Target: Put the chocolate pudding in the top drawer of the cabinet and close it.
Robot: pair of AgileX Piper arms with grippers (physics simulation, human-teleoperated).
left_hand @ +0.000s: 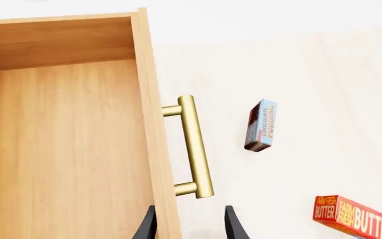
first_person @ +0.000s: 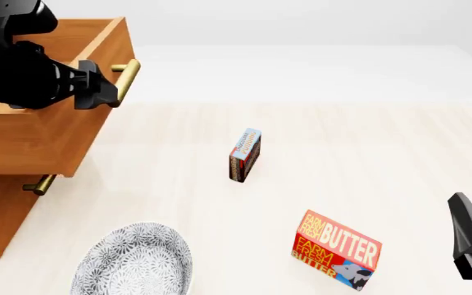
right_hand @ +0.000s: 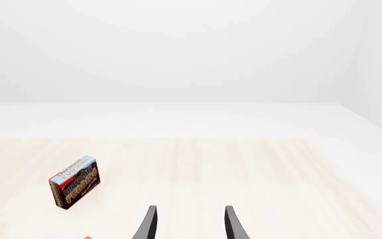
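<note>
Drawer [first_person: 51, 132] pulled out, pudding [first_person: 245, 155] on table [first_person: 367, 141].
Left gripper [left_hand: 187, 226] open by handle [left_hand: 193, 145]; right gripper [right_hand: 189, 224] open, empty.

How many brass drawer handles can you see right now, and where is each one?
2. The top drawer's handle is on the pulled-out drawer front, beside the left gripper. The lower handle peeks out beneath that drawer, mostly hidden.
</note>
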